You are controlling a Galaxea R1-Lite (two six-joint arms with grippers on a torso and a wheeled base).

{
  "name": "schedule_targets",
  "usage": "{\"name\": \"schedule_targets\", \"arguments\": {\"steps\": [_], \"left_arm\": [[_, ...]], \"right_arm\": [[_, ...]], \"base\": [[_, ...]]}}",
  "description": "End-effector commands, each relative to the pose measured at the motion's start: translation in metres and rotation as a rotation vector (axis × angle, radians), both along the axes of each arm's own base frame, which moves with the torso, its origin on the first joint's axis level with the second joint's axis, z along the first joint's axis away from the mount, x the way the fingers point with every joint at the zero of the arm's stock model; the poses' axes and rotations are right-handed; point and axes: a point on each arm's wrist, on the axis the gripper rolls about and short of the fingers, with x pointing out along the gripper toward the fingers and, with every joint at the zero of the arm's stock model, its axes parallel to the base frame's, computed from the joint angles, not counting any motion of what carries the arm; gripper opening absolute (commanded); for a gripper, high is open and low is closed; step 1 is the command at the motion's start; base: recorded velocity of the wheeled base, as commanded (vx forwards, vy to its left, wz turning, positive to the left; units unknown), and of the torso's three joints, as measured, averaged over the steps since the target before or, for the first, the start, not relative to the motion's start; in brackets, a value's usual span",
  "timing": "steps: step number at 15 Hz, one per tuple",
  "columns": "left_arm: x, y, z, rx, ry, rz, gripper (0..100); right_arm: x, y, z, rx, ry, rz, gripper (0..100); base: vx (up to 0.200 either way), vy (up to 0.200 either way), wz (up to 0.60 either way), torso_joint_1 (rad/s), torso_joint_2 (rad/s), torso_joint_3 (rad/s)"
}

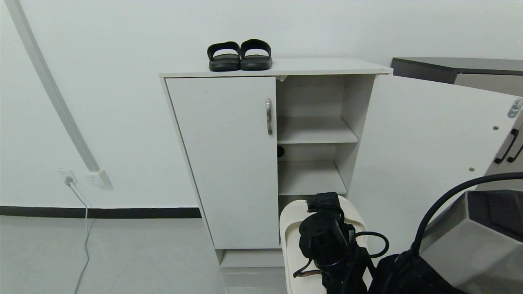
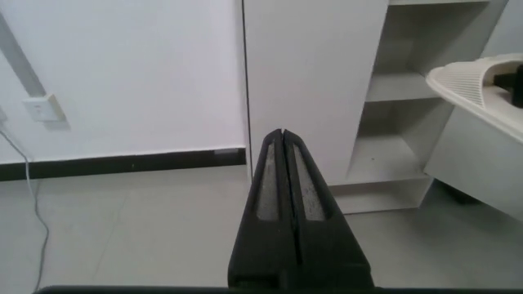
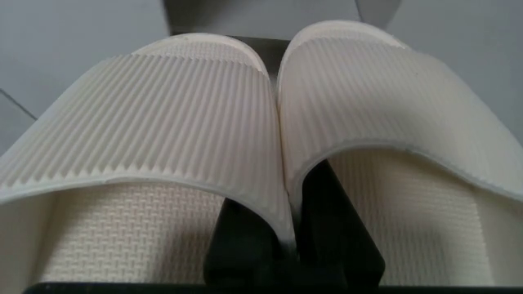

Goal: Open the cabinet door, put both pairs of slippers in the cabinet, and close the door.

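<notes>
One cabinet has two doors, one shut door and one open door. The shut door carries one handle. Two shelves show inside, an upper shelf and a lower shelf. The slippers number four, in two pairs: two black slippers and two cream slippers. The wall bears two socket plates and one cable

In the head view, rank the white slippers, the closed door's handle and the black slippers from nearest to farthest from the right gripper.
1. Nearest: white slippers, clamped in the right gripper, low.
2. Next: door handle, higher, on the closed left door.
3. Farthest: black slippers, atop the cabinet.
</notes>
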Motion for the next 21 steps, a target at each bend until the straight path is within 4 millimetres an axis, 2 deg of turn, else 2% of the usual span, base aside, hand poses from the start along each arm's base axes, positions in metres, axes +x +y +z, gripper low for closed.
{"name": "schedule_targets", "arguments": {"steps": [1, 8, 9, 11, 21], "left_arm": [[0.000, 0.000, 0.000, 0.000, 0.004, -0.001, 0], [0.000, 0.000, 0.000, 0.000, 0.004, -0.001, 0], [0.000, 0.000, 0.000, 0.000, 0.002, -0.001, 0], [0.000, 0.000, 0.000, 0.000, 0.002, -0.001, 0], [0.000, 0.000, 0.000, 0.001, 0.004, -0.001, 0]], "right_arm": [[0.004, 0.000, -0.007, -0.013, 0.010, -0.010, 0], [0.016, -0.003, -0.014, 0.007, 0.036, 0.015, 0], [0.025, 0.004, -0.024, 0.026, 0.058, 0.065, 0], [0.039, 0.011, -0.033, 0.044, 0.045, 0.053, 0], [0.039, 0.012, -0.035, 0.053, 0.038, 0.053, 0]], "base": [[0.000, -0.200, 0.00, 0.002, 0.00, 0.007], [0.000, 0.000, 0.00, 0.000, 0.00, 0.000], [0.000, 0.000, 0.00, 0.000, 0.00, 0.000], [0.000, 0.000, 0.00, 0.000, 0.00, 0.000], [0.000, 0.000, 0.00, 0.000, 0.00, 0.000]]}}
